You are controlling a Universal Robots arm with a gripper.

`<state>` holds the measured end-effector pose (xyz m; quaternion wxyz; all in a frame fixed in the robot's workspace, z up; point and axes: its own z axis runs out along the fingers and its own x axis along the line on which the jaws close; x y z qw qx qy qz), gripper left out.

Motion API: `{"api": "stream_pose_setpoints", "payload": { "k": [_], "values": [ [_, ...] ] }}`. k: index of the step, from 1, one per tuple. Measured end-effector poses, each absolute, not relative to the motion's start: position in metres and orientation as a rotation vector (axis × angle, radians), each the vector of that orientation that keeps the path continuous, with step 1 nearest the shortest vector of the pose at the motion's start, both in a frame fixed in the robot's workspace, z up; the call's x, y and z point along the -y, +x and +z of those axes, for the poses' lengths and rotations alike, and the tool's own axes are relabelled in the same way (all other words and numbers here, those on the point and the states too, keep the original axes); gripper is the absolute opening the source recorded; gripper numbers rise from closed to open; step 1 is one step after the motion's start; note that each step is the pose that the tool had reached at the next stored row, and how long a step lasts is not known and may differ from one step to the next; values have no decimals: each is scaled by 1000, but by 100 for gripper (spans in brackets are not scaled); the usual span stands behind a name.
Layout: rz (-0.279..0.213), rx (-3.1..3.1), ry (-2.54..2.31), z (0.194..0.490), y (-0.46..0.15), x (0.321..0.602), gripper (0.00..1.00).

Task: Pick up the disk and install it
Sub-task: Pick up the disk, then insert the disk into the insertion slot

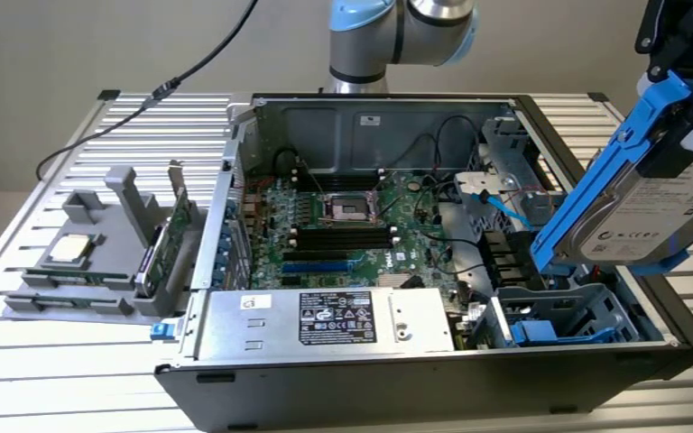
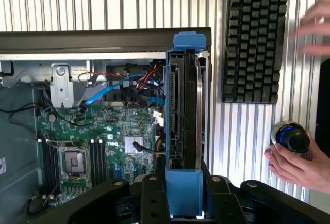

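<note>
One disk (image 1: pixel 653 212), a silver hard drive with a white label in a blue plastic carrier, hangs in the gripper (image 1: pixel 684 135), which is clamped on its two flat faces. We see it tilted, high at the exterior view's right, above the drive bay (image 1: pixel 563 316) at the near corner of the open computer case (image 1: pixel 238 162) and not yet in it. From the wrist, the disk (image 2: pixel 183 115) stands edge-on between the gripper (image 2: pixel 184 197) fingers, to the right of the motherboard (image 2: pixel 98 146). The case sits on a slatted counter (image 1: pixel 58 361), where a keyboard (image 2: pixel 252 38) lies beside it. A person's hand (image 2: pixel 301 164) touches a round knob (image 2: pixel 291 136).
</note>
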<state>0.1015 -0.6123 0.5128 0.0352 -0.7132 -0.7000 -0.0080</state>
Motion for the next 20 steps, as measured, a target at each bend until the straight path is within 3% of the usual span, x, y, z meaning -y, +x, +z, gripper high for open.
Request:
{"api": "stream_pose_setpoints", "payload": {
  "k": [20],
  "values": [
    [-24,2152,-2192,501,102,612,33]
  ]
}}
